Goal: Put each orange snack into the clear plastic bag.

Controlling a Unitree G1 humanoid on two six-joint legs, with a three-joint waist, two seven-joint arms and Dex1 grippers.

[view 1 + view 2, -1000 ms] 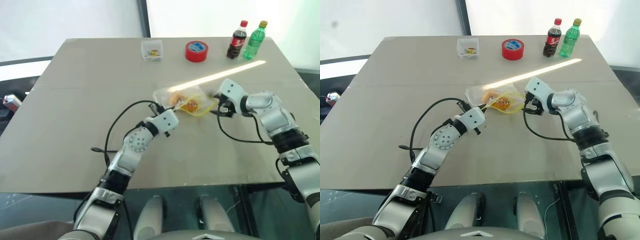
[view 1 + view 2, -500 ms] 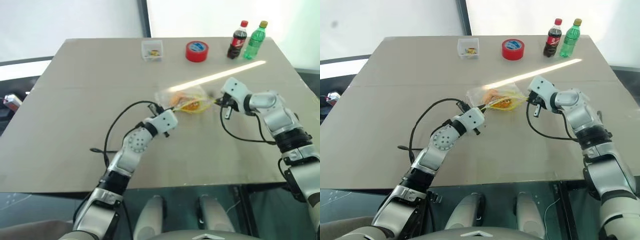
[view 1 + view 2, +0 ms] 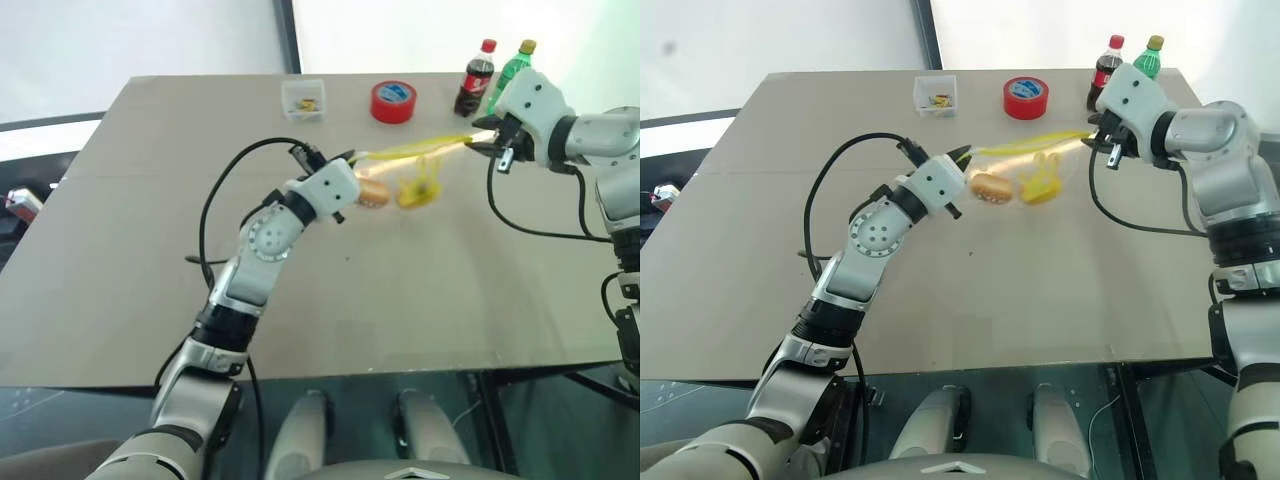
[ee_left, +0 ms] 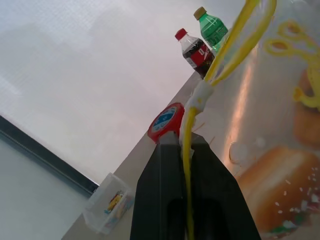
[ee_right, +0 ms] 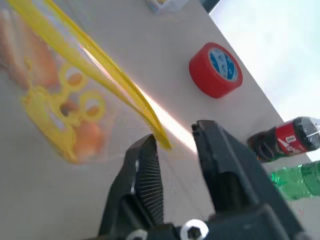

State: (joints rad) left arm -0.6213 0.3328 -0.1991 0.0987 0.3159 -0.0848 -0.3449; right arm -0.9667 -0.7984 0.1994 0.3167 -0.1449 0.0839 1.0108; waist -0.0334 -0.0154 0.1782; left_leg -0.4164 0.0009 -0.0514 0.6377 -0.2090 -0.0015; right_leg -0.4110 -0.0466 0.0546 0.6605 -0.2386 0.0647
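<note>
Grey and flat, the table [image 3: 150,250] carries a red tape roll [image 3: 393,102], two small bottles [image 3: 474,80] and a little clear square box [image 3: 303,99] along its far edge. Above it hangs the crinkly clear plastic bag with the yellow strip [image 3: 1025,150], with the two bun-like orange snacks [image 3: 990,186] inside. The left gripper [image 4: 184,142] has its jaws squeezed tight on one end of the yellow strip, while the right gripper [image 5: 172,145] has its jaws a little apart with the other end between them.

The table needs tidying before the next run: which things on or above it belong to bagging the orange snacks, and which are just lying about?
Part of the job:
- clear plastic bag, stretched above the table between the left hand and right hand
- orange snacks, inside the bag

Lying about:
- red tape roll
- small clear box
- cola bottle
- green bottle
</note>
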